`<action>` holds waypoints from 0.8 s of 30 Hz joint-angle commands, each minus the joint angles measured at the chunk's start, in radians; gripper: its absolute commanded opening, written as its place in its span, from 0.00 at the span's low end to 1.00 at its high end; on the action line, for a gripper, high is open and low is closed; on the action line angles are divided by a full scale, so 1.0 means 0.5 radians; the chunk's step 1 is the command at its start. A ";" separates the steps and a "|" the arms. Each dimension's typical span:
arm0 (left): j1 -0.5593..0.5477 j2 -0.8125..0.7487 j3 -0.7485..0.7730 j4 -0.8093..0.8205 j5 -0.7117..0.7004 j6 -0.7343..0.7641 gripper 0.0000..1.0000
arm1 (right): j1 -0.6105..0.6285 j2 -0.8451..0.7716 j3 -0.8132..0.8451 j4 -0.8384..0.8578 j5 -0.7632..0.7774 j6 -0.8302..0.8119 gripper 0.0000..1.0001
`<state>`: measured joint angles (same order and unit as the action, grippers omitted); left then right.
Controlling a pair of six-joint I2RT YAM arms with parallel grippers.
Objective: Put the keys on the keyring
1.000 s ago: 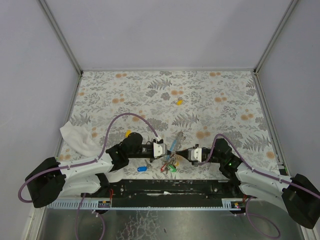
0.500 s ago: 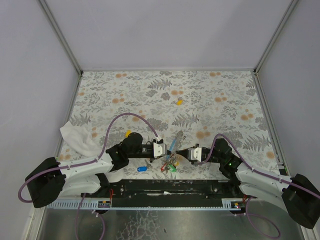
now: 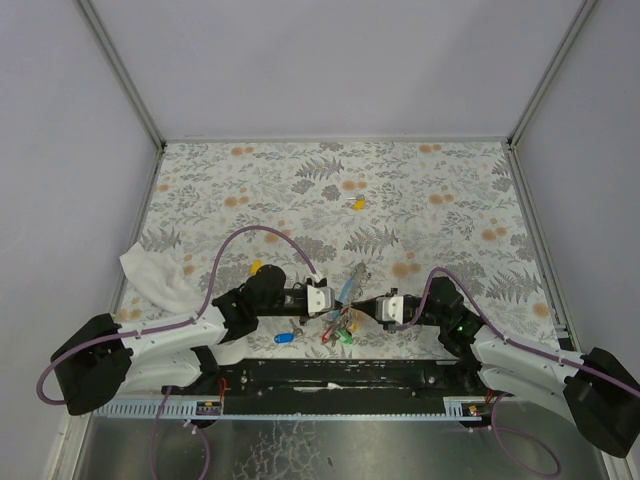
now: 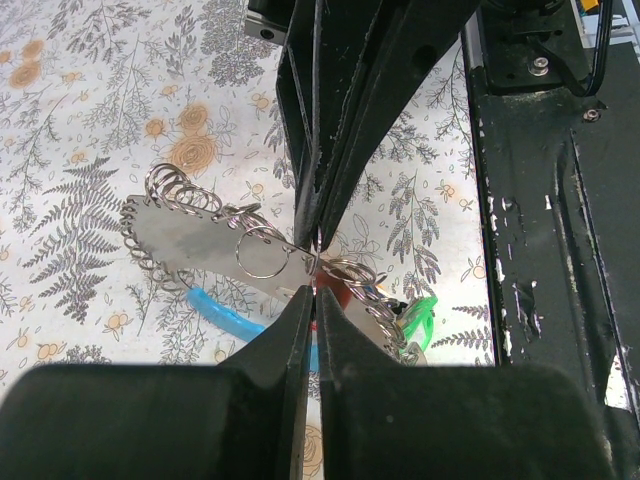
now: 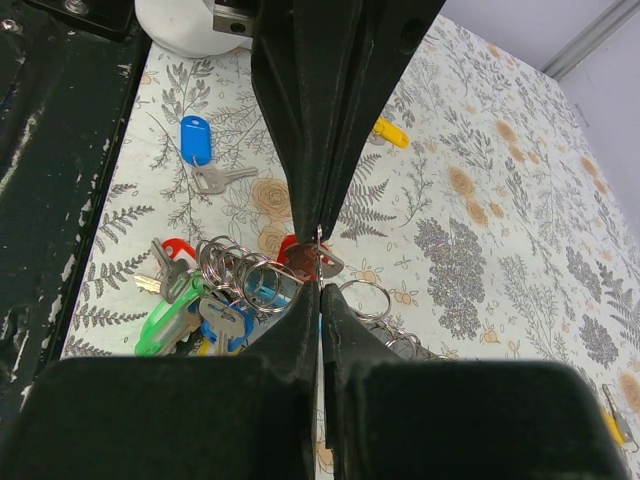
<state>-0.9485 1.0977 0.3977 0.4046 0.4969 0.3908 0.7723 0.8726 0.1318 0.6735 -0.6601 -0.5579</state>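
Observation:
The keyring hangs between my two grippers, its flat grey strip edged with wire rings and light-blue end piece trailing on the table. My left gripper is shut on a thin ring seen edge-on. My right gripper is shut on the same ring from the opposite side, tip to tip with the left. A cluster of keys with green, blue and red heads hangs from the rings, and a red-headed key sits at the pinch. A loose blue key and a yellow key lie apart.
A white cloth lies crumpled at the table's left edge. A second yellow key lies mid-table, farther back. The black base rail runs just in front of the grippers at the near edge. Grey walls enclose the floral table.

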 commanded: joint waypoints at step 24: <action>-0.013 0.009 0.061 0.125 0.040 -0.005 0.00 | -0.005 -0.013 0.099 0.120 0.000 0.020 0.00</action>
<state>-0.9485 1.1007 0.3977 0.4076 0.4984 0.3908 0.7723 0.8738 0.1318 0.6735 -0.6731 -0.5564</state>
